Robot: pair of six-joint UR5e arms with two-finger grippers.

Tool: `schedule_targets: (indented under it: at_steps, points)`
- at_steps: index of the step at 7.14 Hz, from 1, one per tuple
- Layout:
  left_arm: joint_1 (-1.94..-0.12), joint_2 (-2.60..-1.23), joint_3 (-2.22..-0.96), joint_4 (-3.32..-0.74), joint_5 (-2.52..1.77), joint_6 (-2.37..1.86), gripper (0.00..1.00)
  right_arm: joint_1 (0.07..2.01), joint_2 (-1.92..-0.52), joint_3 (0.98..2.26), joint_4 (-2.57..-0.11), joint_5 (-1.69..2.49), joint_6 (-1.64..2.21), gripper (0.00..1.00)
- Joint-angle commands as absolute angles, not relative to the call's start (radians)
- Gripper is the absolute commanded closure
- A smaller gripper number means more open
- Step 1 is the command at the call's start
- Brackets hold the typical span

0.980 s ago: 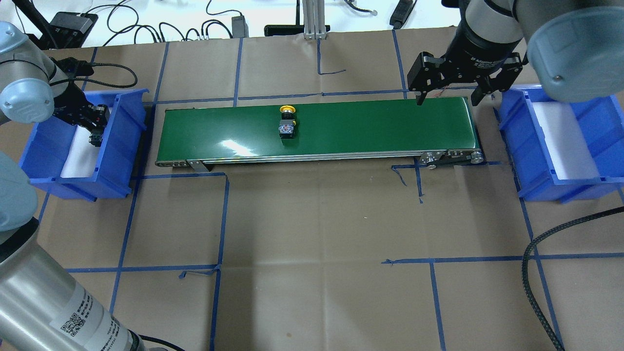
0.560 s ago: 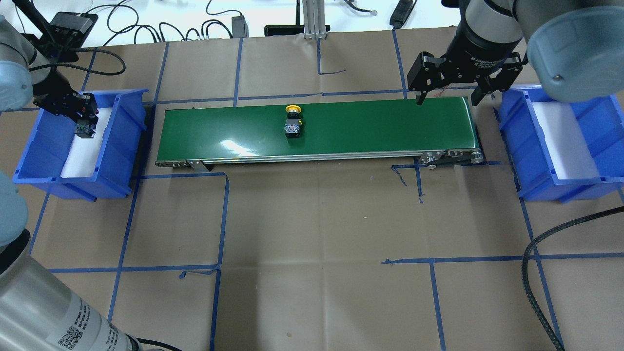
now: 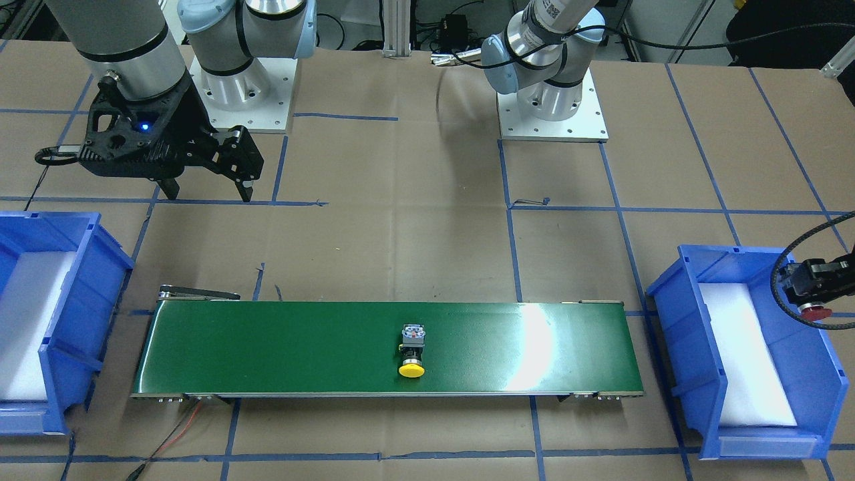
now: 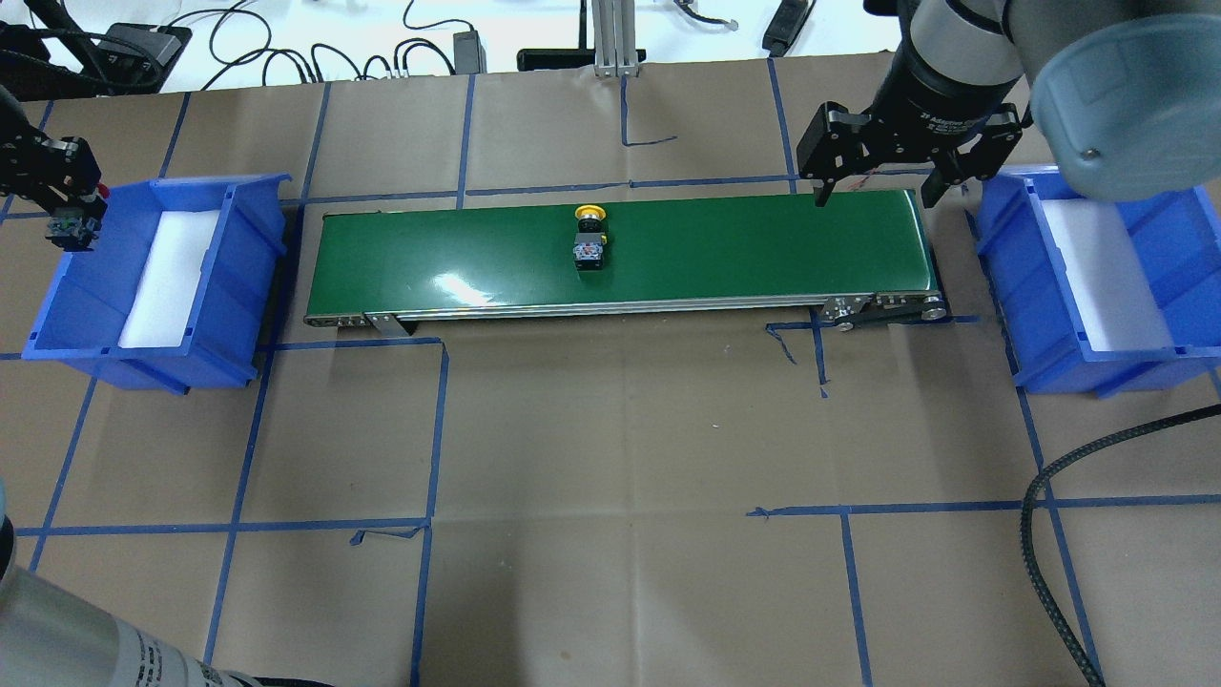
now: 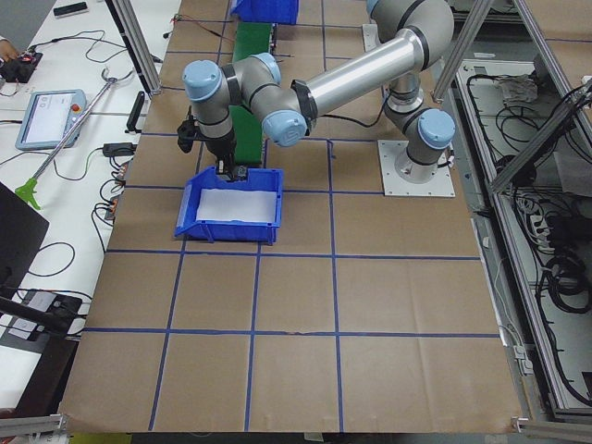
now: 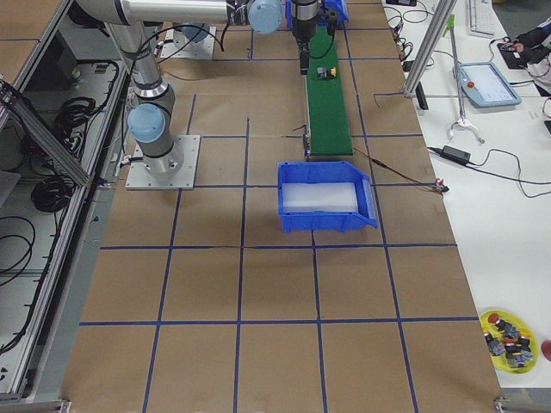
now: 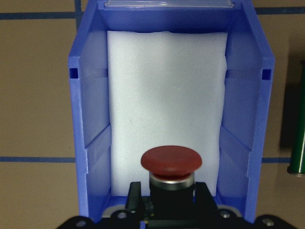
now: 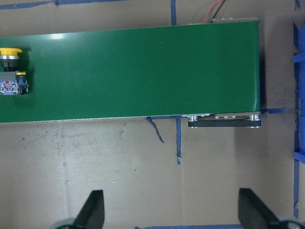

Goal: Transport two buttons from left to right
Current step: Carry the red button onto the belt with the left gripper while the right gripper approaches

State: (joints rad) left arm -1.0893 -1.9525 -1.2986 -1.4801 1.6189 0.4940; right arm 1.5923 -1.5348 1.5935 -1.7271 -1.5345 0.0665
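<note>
L gripper point(image 4: 69, 218) clamps red-cap button point(image 7: 171, 164), black body; yellow-cap button point(image 4: 589, 246) on green belt point(image 4: 763, 248); R gripper point(image 4: 873, 198) spread.

Light is bright, even and comes from above, so shadows on the brown paper point(image 4: 610, 429) are faint and soft-edged. The green belt point(image 4: 715, 248) throws glare: a white patch at eight o'clock of it in the overhead view, a broader sheen towards three o'clock in the front-facing view. The white foam point(image 7: 167, 86) inside the blue bin point(image 7: 81, 119) is nearly blown out. In the left wrist view the red button point(image 7: 171, 161) is fairly sharp. In the right wrist view the right gripper point(image 8: 174, 214) is out of focus, its fingertips point(image 8: 95, 212) smeared at seven and five o'clock. Both side views are small and coarse
</note>
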Motion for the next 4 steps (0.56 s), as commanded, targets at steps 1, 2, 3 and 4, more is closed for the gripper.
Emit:
schedule_targets:
  at_steps: [1,2,3,4]
  points:
    - [-1.208,-1.924,-1.296,-1.489,1.624,0.442,0.91,1.592,-1.465,1.594,-1.828,-1.532,0.066,0.00]
    - [-1.273,-1.911,-1.311,-1.488,1.624,0.395,0.91,1.592,-1.429,1.591,-1.880,-1.532,0.066,0.00]
    - [-1.345,-1.911,-1.316,-1.489,1.624,0.338,0.91,1.592,-1.425,1.591,-1.910,-1.529,0.066,0.00]
    - [-1.400,-1.910,-1.321,-1.486,1.624,0.303,0.91,1.592,-1.424,1.592,-1.942,-1.494,0.066,0.00]
